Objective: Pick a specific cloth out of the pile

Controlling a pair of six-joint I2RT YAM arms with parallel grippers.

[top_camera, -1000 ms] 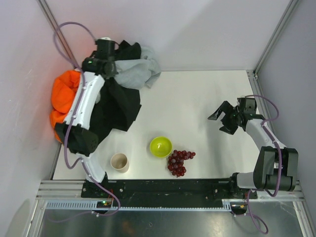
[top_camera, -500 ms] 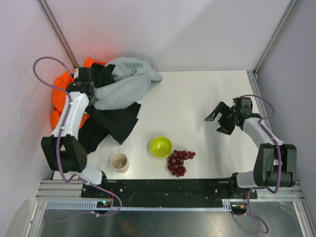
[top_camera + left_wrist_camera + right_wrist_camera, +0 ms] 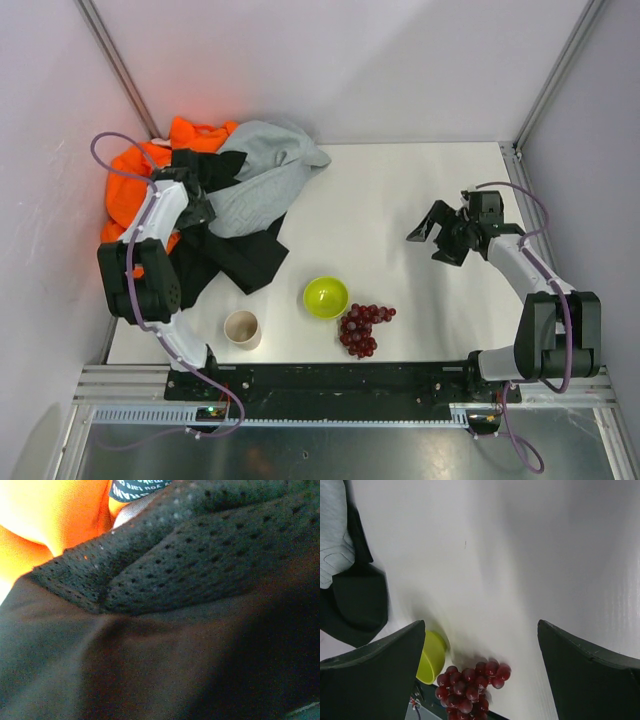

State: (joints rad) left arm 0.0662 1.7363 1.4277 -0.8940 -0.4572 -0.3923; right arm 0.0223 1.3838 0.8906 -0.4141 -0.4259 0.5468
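Black cloth (image 3: 248, 262), thin and unmarked, spills from the near edge of the pile (image 3: 215, 200) onto the white table (image 3: 400, 190). Its closest fold lies just beyond a beige cup (image 3: 242, 328) and a green bowl (image 3: 326, 296), with a bunch of red grapes (image 3: 362, 328) beside the bowl at the front.

Farther back on the right, the right gripper (image 3: 432, 246) hovers above bare tabletop with its fingers spread wide and nothing between them. It is well apart from the cloth, which shows only at the left edge of its wrist camera.

On the left, the left gripper (image 3: 197, 207) is sunk nose-first into the pile, where the cloth's upper part runs under a light grey sweatshirt (image 3: 255, 180). Folds hide its fingers from above, and its wrist camera is filled with smooth black fabric and black mesh (image 3: 200, 555) pressed close to the lens — so whether its jaws stand apart or are closed on anything cannot be told. The cloth lies right at that gripper and spreads from it toward the arm bases. Behind both, a bright orange garment (image 3: 135, 190) is heaped against the left wall near the far corner.
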